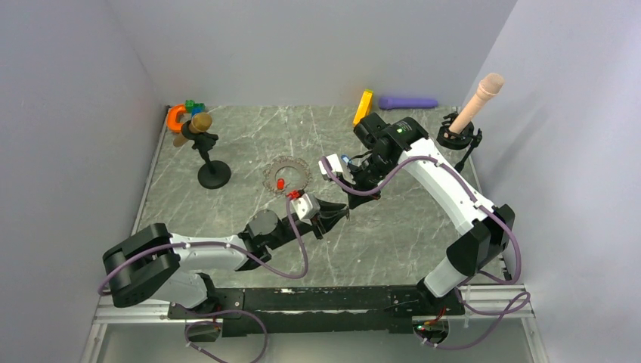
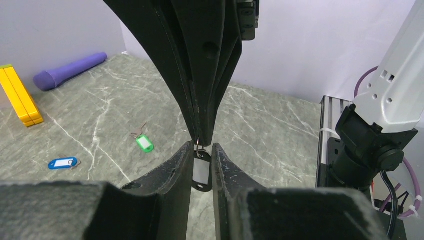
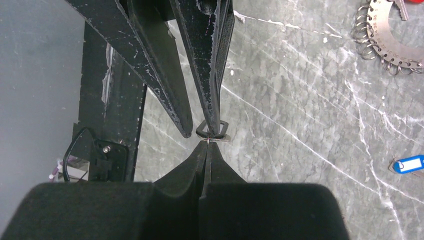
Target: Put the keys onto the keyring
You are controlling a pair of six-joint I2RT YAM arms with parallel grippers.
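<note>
Where your two arms meet over the middle of the table (image 1: 249, 132), you have the black-rimmed key (image 2: 201, 172) caught in your right end effector. Your left end effector (image 2: 202, 147) is closed down to a narrow gap. The key's white face shows in that gap, but the fingers aren't gripping it. Your right end effector (image 3: 207, 145) faces it from the opposite side with its fingers pressed fully together, and a thin bit of wire at the key's top end is pinched at their tips. The two sets of tips nearly meet, so the key is held up off the table.

You can see the keyring (image 1: 288, 174) lying flat on the table just to the left of both end effectors and apart from them. The red key (image 1: 280, 184) lies against its near edge. Your blue key (image 2: 63, 163) and green key (image 2: 144, 143) lie loose on the table, near each other and away from the keyring. Further back lie a yellow block (image 1: 363, 107) and a purple cylinder (image 1: 408, 102). An orange horseshoe piece (image 1: 176, 117) sits at the far left by a black stand (image 1: 209, 155).
</note>
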